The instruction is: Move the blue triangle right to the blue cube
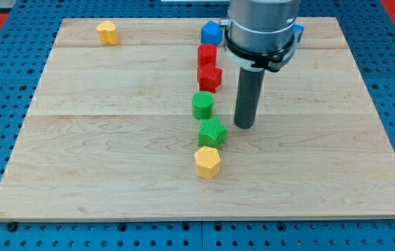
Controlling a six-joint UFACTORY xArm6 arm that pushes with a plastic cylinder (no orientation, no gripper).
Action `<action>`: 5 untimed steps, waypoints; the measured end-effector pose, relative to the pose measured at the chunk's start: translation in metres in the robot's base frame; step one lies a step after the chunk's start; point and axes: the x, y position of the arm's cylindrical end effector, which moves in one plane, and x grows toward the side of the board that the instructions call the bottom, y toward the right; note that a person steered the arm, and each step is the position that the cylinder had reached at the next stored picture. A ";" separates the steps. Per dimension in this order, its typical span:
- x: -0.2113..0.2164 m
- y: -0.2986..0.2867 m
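Note:
A blue block (211, 32), partly hidden by the arm, sits near the board's top edge, left of the arm. Another blue block (298, 33) shows only as a sliver at the arm's right; I cannot tell which of the two is the triangle or the cube. My tip (244, 125) rests on the board in the middle, to the right of the green blocks and well below both blue blocks, touching nothing.
A line of blocks runs down the board left of my tip: red cylinder (207, 54), red block (210, 77), green cylinder (203, 104), green block (212, 132), yellow block (208, 162). A yellow block (107, 33) sits at the top left. The wooden board (99, 167) lies on a blue pegboard.

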 end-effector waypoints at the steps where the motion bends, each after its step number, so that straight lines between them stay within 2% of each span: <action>1: -0.034 0.001; 3: -0.105 0.054; 5: -0.131 0.074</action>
